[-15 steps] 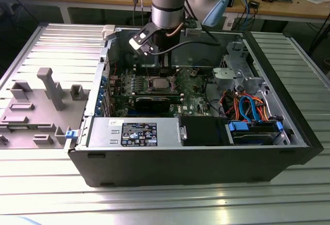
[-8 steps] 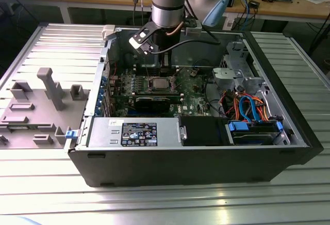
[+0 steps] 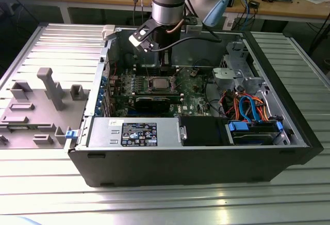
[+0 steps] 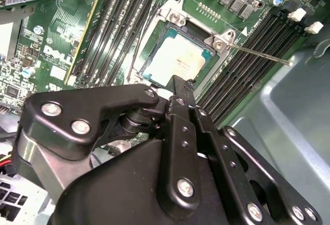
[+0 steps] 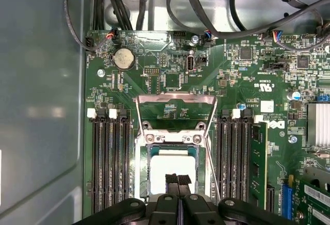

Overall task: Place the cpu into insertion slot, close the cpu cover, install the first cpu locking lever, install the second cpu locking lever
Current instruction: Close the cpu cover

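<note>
Cpu (image 5: 165, 165) in insertion slot (image 5: 146, 171), cpu cover (image 5: 175, 99) raised

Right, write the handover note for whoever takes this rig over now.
The gripper is shut, poised over the chip.
The chip lies in the socket.
The cover is flipped open; one lever sticks out unlatched.
Done: chip placed.
Left: close the cover, latch both levers.
</note>
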